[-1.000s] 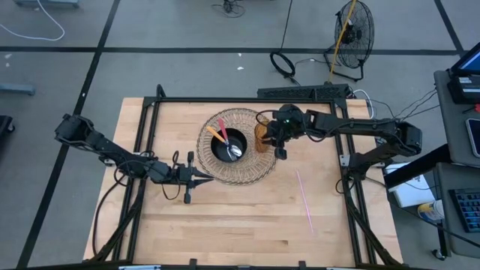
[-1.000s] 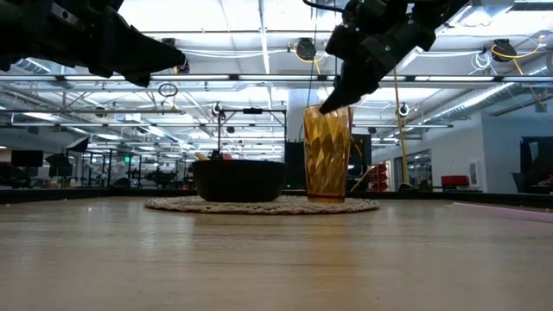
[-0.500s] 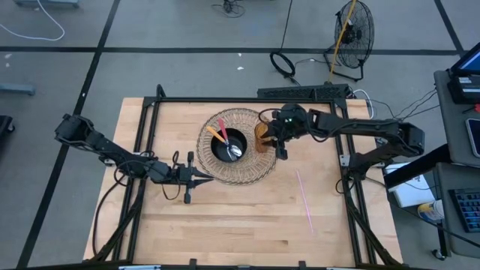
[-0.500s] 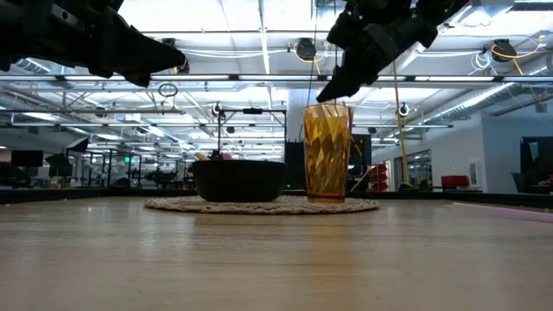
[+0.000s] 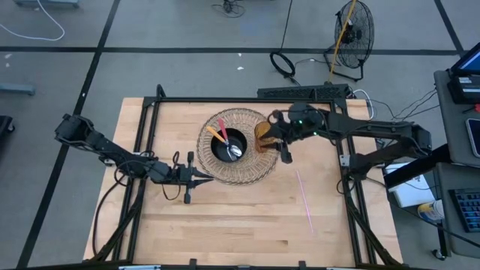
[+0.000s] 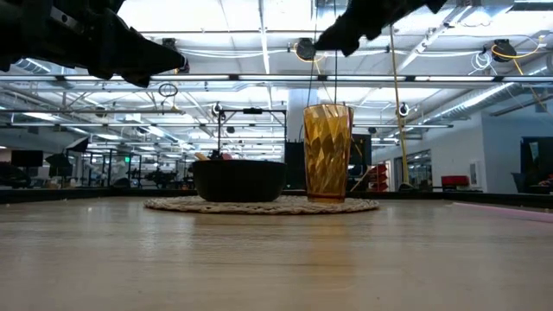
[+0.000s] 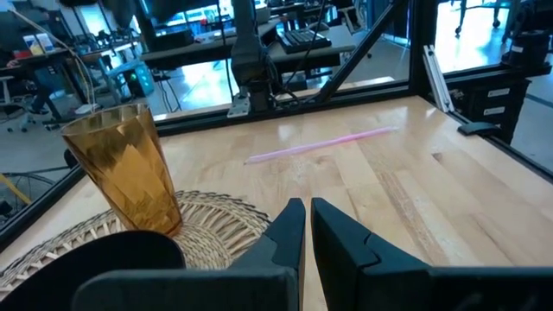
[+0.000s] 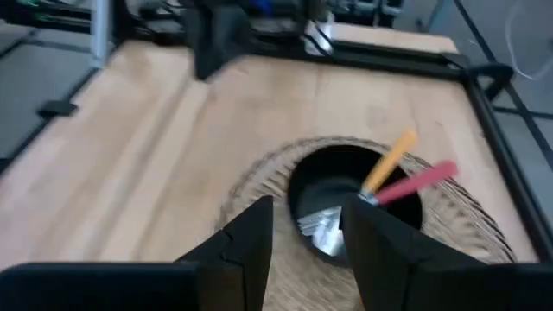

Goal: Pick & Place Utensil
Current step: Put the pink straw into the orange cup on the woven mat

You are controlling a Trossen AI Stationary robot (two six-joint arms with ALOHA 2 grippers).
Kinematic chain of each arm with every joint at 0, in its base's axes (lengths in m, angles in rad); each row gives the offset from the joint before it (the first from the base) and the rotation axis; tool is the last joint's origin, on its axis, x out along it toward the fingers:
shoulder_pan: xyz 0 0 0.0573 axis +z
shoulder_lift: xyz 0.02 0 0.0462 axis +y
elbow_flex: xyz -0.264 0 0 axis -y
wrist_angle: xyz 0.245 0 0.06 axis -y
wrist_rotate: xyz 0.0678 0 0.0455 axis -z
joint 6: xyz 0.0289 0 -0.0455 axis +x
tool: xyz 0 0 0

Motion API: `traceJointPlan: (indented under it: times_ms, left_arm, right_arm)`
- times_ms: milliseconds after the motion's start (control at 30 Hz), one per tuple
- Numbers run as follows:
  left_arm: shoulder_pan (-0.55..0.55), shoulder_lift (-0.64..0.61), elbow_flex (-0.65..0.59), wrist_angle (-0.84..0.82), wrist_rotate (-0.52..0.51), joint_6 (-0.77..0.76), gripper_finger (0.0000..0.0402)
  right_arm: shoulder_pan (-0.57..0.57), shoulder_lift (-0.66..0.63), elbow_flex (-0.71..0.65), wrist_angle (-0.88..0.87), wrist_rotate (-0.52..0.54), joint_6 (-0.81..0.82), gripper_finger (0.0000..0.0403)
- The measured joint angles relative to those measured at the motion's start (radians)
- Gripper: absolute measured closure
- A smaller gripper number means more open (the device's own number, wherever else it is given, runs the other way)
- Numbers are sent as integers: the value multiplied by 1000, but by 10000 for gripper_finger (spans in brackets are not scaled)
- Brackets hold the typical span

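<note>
Utensils [image 5: 225, 139] with slim handles lie in round black bowl [image 5: 229, 144] on woven mat [image 5: 251, 169]; right pincer [image 5: 279, 139] gapes, empty.

So there's a black bowl [image 5: 231, 144] sitting in the middle of a round woven mat [image 5: 247, 171], and two utensils are in it: one with an orange handle [image 5: 216, 135] and one with a red/pink handle [image 5: 223, 134], both leaning against the rim with their silvery metal ends [image 5: 235, 151] down in the bowl. An amber faceted tumbler [image 5: 262, 136] stands upright on the mat right beside the bowl. Well apart from all that, a thin pink straw-like stick [image 5: 305, 199] is lying flat on the bare wooden table.
</note>
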Motion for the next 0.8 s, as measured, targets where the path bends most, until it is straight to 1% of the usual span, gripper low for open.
traceJointPlan:
  times_ms: [200, 400, 600, 800]
  left_arm:
    - [0, 0, 0, -9, 0, 6, 378]
    - [-1, 0, 0, -9, 0, 7, 378]
    - [0, 0, 0, -8, 0, 7, 378]
    - [0, 0, 0, -8, 0, 7, 378]
  right_arm:
    - [98, -57, 2, -101, 8, 69, 272]
    - [250, -86, -9, -215, 183, 206, 273]
    - [392, -89, -65, -283, 342, 460, 273]
    - [500, -89, -153, -285, 422, 703, 273]
